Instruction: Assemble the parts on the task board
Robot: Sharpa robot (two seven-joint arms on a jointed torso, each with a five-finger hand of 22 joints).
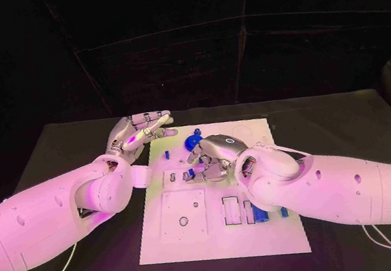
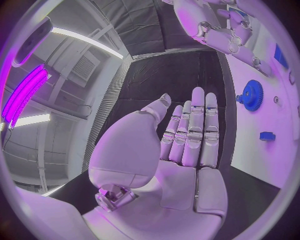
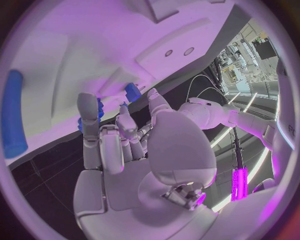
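Black table (image 1: 76, 136) carries the white task board (image 1: 221, 238), where the right hand (image 1: 214, 157) hovers near a small blue part (image 3: 90, 114) mid-board, nearer than the spread, empty left hand (image 1: 136, 134) beside the blue gear (image 1: 193, 139)

A black table (image 1: 67, 137) is seen against a dark backdrop of black panels (image 1: 240, 32) divided by thin seams. In the left wrist view, a ceiling with a long strip light (image 2: 87, 40) and a ventilation grille (image 2: 83, 67) is shown. A glowing magenta light bar (image 2: 25, 92) is mounted nearby.
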